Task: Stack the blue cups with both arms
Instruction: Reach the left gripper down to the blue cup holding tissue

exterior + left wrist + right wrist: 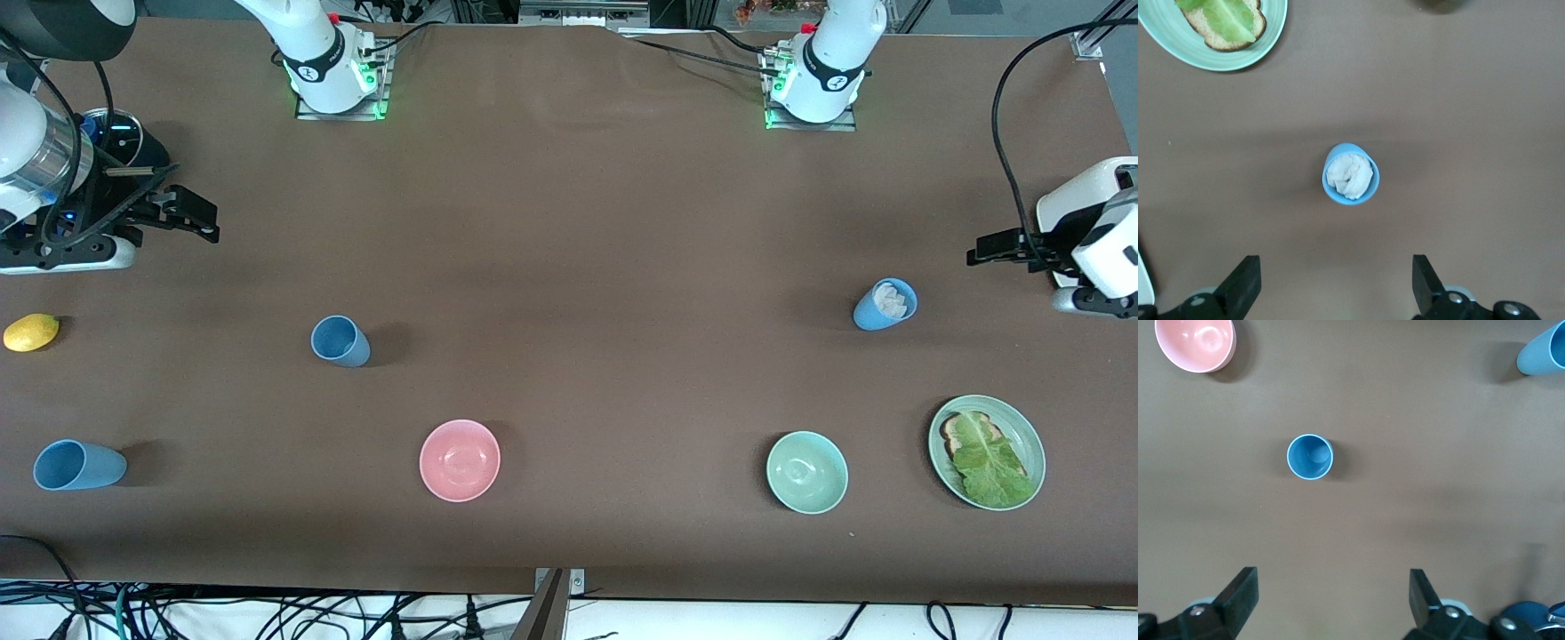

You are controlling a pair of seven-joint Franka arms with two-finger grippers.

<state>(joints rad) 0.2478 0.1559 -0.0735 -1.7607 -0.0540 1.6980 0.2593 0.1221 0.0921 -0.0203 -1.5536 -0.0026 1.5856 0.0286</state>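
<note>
Front view: brown counter (569, 222), three blue cups, all upright and well apart. Landmark: pink bowl (460, 460).

Empty blue cup (340, 340): farther from the front camera than the pink bowl, a little toward the right arm's end. Second empty blue cup (78, 465): level with the pink bowl, near the counter's edge at the right arm's end. Third blue cup (885, 305): well away from the pink bowl toward the left arm's end, farther from the camera, stuffed with a crumpled white wad (892, 300).

Others, one of each: pale green bowl (807, 472), level with the pink bowl, toward the left arm's end; green plate (987, 452) just past that bowl, carrying toast (960, 430) under a lettuce leaf (994, 462); lemon (31, 332) at the right arm's end, farther from the camera than the pink bowl. Two bowls, one plate, one lemon, nothing touching any cup.

Right gripper (191, 218): up over the counter's right-arm end, jaws apart, holding nothing. Right wrist view: jaws spread wide, empty cup (1310, 457) between them farther off, pink bowl (1196, 344) and another cup (1545, 350) at the corners.

Left gripper (996, 246): over the left-arm end, jaws apart, empty. Left wrist view: stuffed cup (1351, 173) centred ahead of the spread jaws, plate (1218, 40) at a corner.
</note>
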